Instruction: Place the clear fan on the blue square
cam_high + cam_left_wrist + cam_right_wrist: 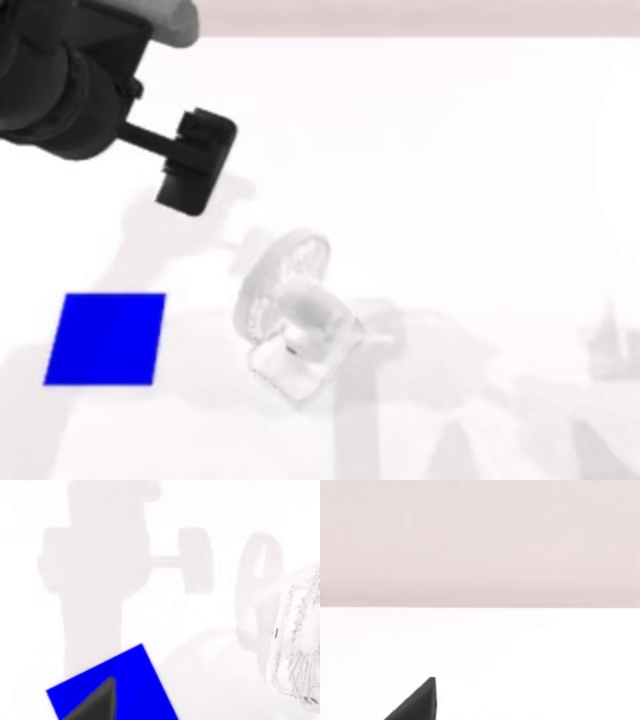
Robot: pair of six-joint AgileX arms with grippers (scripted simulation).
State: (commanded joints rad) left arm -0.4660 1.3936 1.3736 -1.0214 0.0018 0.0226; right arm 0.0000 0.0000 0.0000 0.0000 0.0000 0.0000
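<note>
At the top view's far left, the left arm's dark body fills the upper corner, and the left gripper (197, 162) hangs out from it over the white table (450, 150). Whether it is wide or narrow cannot be told from any view; it holds nothing. In the left wrist view only one dark fingertip (97, 702) shows, seen against the blue patch.

Below the arm, near the table's left edge, lies the blue square (104, 339), flat and bare, its sides slightly skewed to the frame. In the left wrist view the blue square (135, 680) sits beside the arm's pale grey shadow.

To the right of the square, well apart from it and near the middle of the table, is the clear fan (292, 315). Its round grilled head faces up and left, and its rounded-square clear base points down and right. The gripper is up and to the left of it, not touching. The fan (300, 645) shows at the edge of the left wrist view.

The table is plain white, crossed by soft grey shadows along its near side. Beyond its far edge runs a pale pinkish-grey wall (480, 540).

The right gripper shows only as a dark fingertip (420, 702) in its own wrist view, over bare tabletop; its opening cannot be told.
</note>
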